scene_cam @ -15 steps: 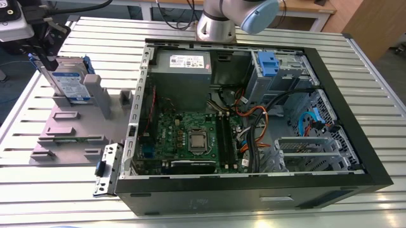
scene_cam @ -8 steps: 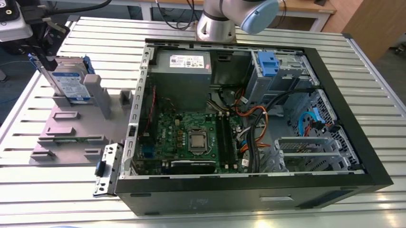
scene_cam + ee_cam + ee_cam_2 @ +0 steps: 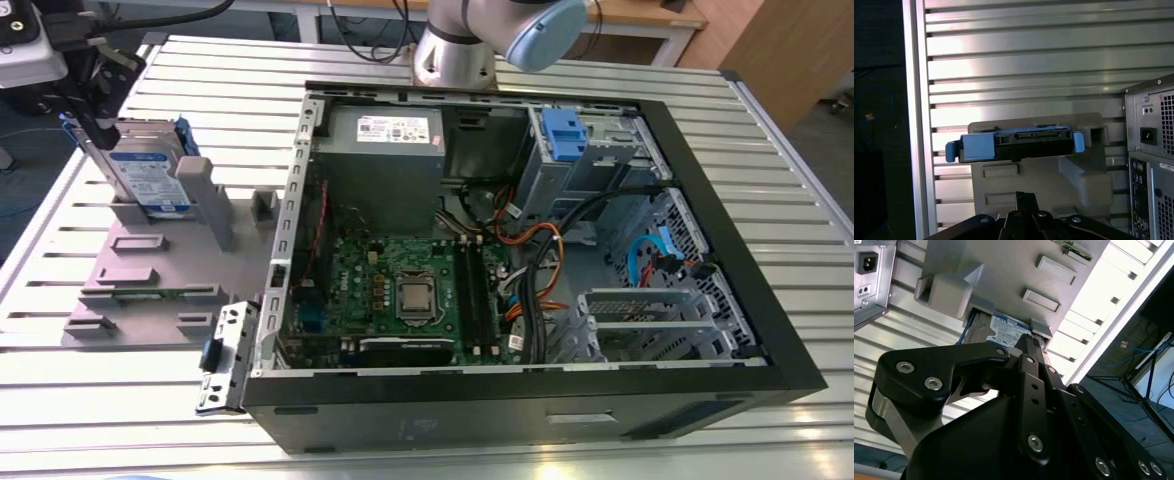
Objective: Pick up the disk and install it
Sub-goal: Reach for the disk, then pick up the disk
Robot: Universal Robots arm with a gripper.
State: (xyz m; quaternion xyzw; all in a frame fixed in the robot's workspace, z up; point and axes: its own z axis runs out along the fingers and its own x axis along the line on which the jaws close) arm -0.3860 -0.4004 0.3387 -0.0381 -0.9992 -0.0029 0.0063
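1. Exterior view: high up, well back, looking down on the whole open computer case, the slatted tabletop and the grey holder.
2. First wrist view: right behind the hand, facing the disk end-on, pretty close.
3. Second wrist view: jammed against the hand's linkage, peeking past it.
4. All three catch the disk, the holder and some of the case.

No print legible: disk label and power supply sticker too small to read.
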